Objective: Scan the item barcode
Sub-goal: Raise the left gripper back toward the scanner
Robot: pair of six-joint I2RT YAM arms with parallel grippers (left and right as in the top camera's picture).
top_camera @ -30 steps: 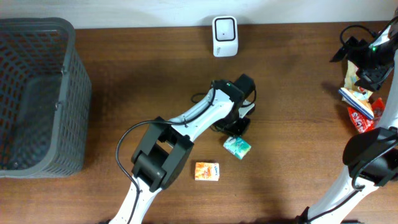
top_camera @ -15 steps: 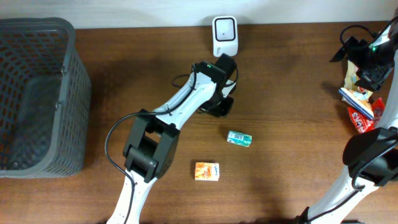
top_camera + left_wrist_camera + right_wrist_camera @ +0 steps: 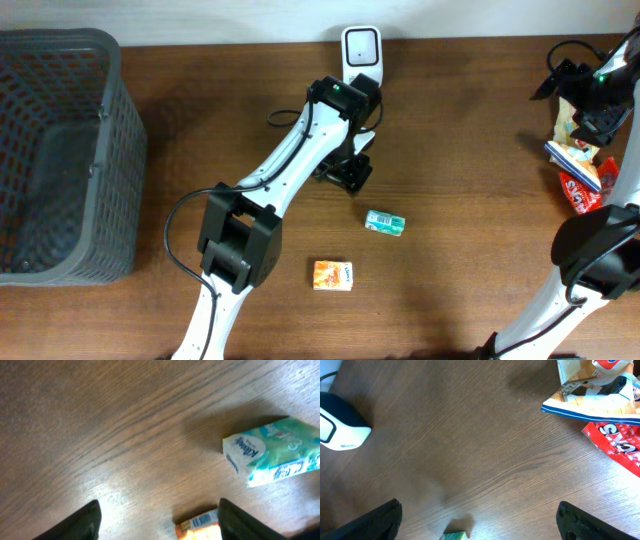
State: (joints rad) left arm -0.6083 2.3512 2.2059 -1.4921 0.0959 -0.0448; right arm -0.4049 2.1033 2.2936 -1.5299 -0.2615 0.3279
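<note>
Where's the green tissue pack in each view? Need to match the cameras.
Overhead: tissue pack lies just right of centre.
Left wrist: right side, around mid-height.
Right wrist: only a green sliver at the bottom edge, left of centre.
Shared landmark: orange box, below-left of the pack in overhead, at the bottom edge in left wrist; not in right wrist.

Left arm (image 3: pixel 300 165): white link shells, black joint housings, one big blocky black joint (image 3: pixel 238 245) mid-arm. Thin black cable (image 3: pixel 168 238) bows out beside that block. No lit LED shows on the left wrist. Right arm (image 3: pixel 596 250): same white-on-black build, right wrist LED (image 3: pixel 603 72) green. Left gripper (image 3: pixel 350 172) is all black. Left fingers (image 3: pixel 82 522) and right fingers (image 3: pixel 375 520) are matte black with rounded tips.
</note>
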